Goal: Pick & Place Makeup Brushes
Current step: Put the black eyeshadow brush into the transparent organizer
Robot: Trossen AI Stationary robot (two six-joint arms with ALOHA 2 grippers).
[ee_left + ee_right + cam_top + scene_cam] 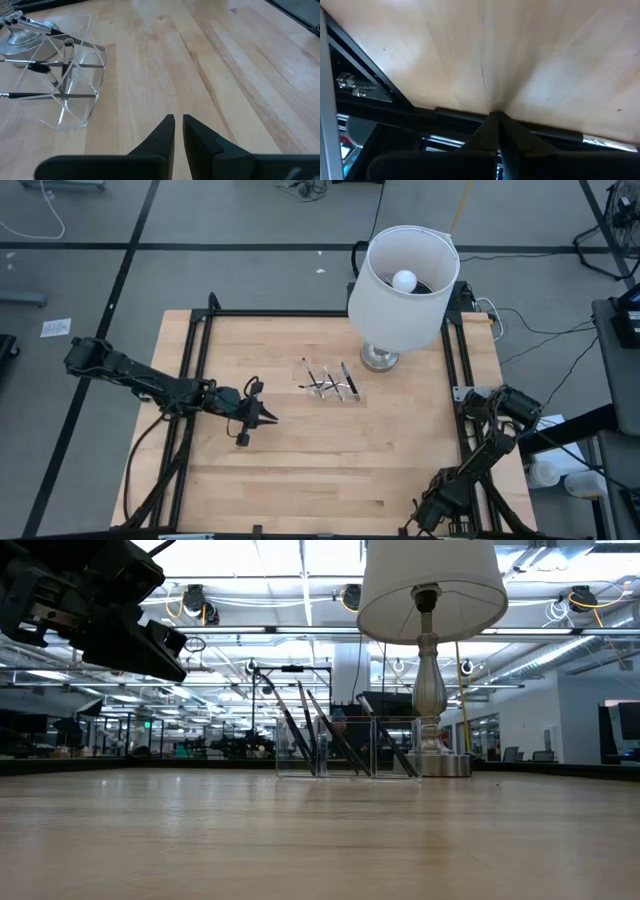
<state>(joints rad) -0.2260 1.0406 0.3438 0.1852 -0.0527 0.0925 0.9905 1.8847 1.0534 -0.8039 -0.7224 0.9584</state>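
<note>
Several thin dark makeup brushes (328, 381) stand leaning in a clear acrylic holder (345, 392) near the table's middle, their lower ends inside its compartments. The low view shows the brushes (335, 735) slanting in the holder (395, 750). In the left wrist view the holder (80, 100) and brushes (37, 67) lie ahead and to one side. My left gripper (270, 418) hovers above the table to the left of the holder, slightly open and empty (177, 119). My right gripper (496, 116) rests shut at the table's near right edge (432, 510).
A table lamp with a white shade (403, 275) and a silver base (380, 358) stands just beyond the holder, toward the far right. A black frame rail (195, 370) runs along the table's sides. Bare wood (330, 470) lies near of the holder.
</note>
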